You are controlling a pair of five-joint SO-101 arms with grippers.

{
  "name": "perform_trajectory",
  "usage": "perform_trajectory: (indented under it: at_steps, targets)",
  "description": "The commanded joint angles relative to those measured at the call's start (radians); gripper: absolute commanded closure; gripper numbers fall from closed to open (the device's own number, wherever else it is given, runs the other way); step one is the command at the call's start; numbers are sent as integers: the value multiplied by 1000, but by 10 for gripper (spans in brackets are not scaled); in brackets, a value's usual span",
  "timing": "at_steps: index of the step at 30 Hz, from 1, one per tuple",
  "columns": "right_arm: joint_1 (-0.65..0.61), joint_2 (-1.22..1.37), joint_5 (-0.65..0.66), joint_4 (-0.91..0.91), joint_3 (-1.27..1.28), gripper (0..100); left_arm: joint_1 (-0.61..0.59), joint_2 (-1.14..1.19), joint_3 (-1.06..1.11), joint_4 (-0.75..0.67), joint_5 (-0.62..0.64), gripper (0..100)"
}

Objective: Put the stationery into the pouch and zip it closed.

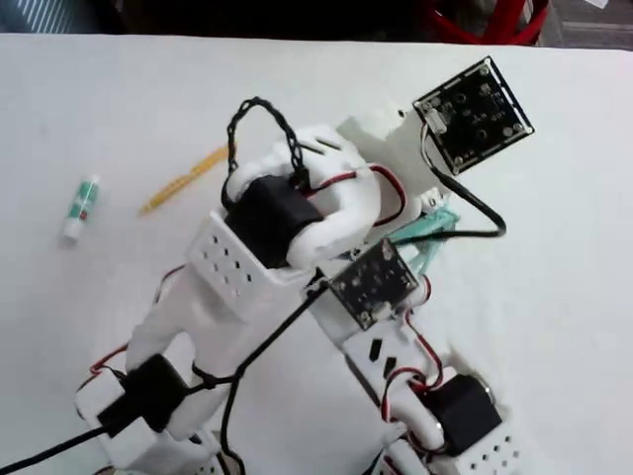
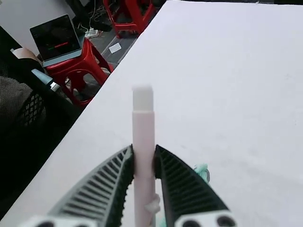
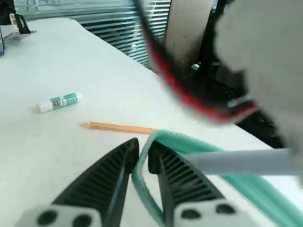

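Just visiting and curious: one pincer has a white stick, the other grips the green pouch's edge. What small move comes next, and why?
Probably the left pincer slides its white pen deeper into the pouch, then lets go: the right pincer holds the rim up, and the pen's end lies at the opening.

high: top-down over table (image 1: 554, 297) | wrists: close, low | high+right share: pencil (image 1: 183, 181)

Ribbed plastic fingers (image 3: 109, 182), woven cloth pouch (image 3: 166, 137), matt table (image 2: 227, 71)
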Motion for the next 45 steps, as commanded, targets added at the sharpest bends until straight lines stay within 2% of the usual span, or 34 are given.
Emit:
perform_trajectory:
  at_steps: [1,7,10,15,18,28,37,40,45]
  targets:
    - [-16,-15,8,31,44,975,7,-10,-3,-31,-3,977]
    - [-12,-13,8,21,41,976,13,-18,-12,28,0,977]
    - [-12,1,8,10,26,977,12,-24,-14,38,44,977]
    - [31,189,0,16,-83,978,-2,-67,-6,41,52,977]
    - [53,297,-2,16,-143,978,-50,-67,-6,25,52,977]
    - [53,328,0,-27,-173,978,-82,-76,29,9,112,977]
    - [68,421,0,-42,-218,978,-114,-119,29,72,92,973]
    - [68,421,0,-42,-218,978,-113,-176,37,95,55,904]
    - [68,421,0,-41,-216,978,-113,-209,38,109,74,768]
